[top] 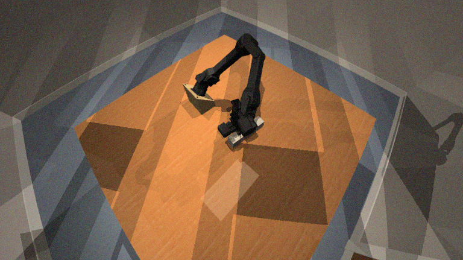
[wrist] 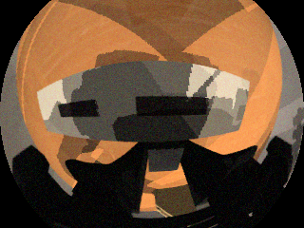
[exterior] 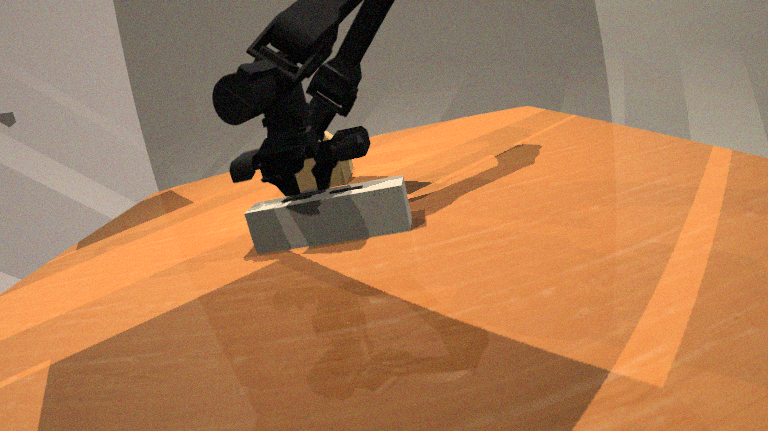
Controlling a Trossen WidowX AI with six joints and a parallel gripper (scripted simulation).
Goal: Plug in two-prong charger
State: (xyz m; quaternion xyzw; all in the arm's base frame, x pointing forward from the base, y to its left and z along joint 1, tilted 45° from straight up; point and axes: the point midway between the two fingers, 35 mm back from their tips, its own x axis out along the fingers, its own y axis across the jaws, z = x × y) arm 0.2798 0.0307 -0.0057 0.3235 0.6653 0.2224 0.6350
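Observation:
The power strip is a grey-white block on the wooden table, with two dark slot-like openings on top, one wider than the other in the wrist view. My gripper points down at the strip's top edge, with its fingers close together. It is shut on the charger, a small dark grey block that shows between the fingers in the wrist view. The charger is very low at the strip, its upper end beside the near edge in the wrist view. Its prongs are hidden, so I cannot tell whether they are in an outlet.
The arm's tan wedge-shaped base stands behind the strip. A pale rectangle lies on the wooden table, towards the front. Hard-edged shadows cross the table and the strip.

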